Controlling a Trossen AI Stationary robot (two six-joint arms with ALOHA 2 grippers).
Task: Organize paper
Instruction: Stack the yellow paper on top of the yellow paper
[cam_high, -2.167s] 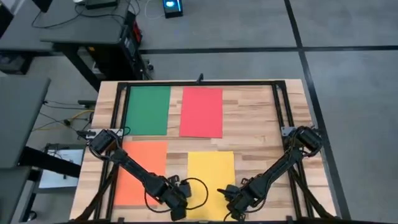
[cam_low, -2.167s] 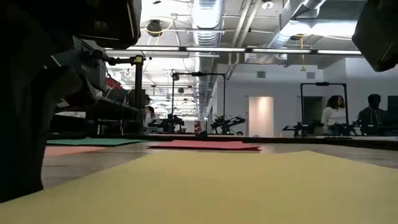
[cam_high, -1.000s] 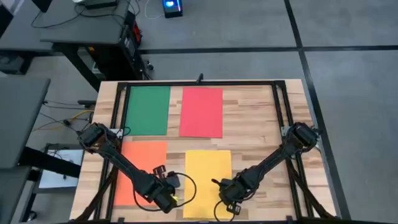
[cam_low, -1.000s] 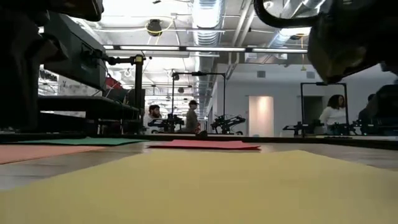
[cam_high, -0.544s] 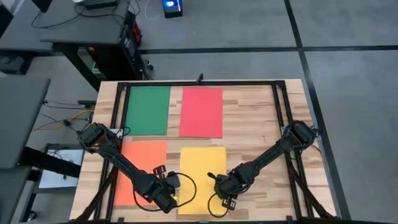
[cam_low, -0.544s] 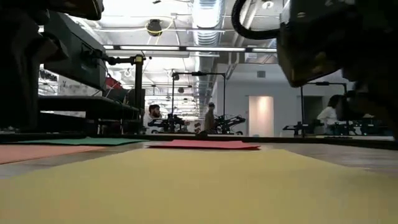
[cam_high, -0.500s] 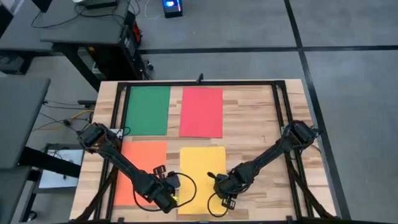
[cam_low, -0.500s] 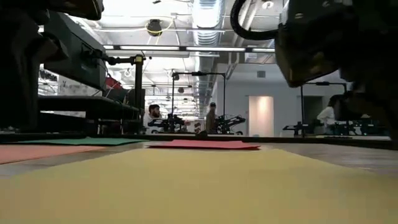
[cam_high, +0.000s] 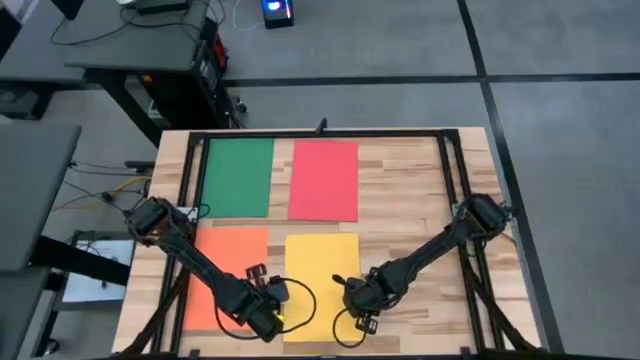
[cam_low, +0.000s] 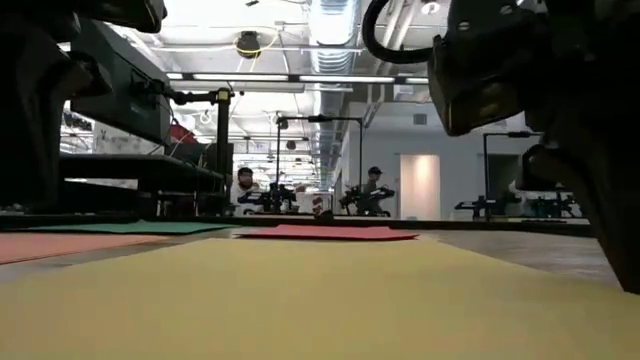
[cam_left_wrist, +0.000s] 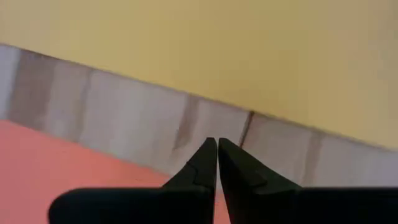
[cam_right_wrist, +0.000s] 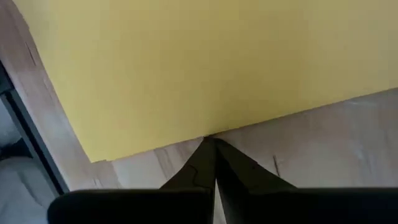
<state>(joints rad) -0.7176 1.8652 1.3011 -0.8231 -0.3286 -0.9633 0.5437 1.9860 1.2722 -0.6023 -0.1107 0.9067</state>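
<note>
Four sheets of paper lie flat on the wooden table: green (cam_high: 238, 177) at the far left, red (cam_high: 324, 180) beside it, orange (cam_high: 230, 275) at the near left, yellow (cam_high: 320, 280) at the near middle. My right gripper (cam_high: 356, 300) is shut at the yellow sheet's right edge. My left gripper (cam_high: 277, 312) is shut above the bare wood strip (cam_left_wrist: 137, 118) between the orange sheet (cam_left_wrist: 56, 162) and the yellow sheet (cam_left_wrist: 249, 50); whether it touches the table I cannot tell. My right gripper meets the yellow sheet's right long edge (cam_right_wrist: 214, 127) with its shut fingertips, not far from the sheet's near right corner (cam_right_wrist: 93, 155). The fingers come slanting down from the table's right, across that edge. The sheet lies flat on the table.
A black frame rail (cam_high: 455, 170) runs around the tabletop. Bare wood (cam_high: 410, 190) lies to the right of the red and yellow sheets. Cables (cam_high: 305, 300) loop near both grippers. Beyond the table stand other work benches, with people (cam_low: 245, 185) among them.
My right gripper has moved toward the table's left edge, and the yellow sheet has slid flat along the table with it, closer to the orange sheet. The gap between the yellow and orange sheets has narrowed.
</note>
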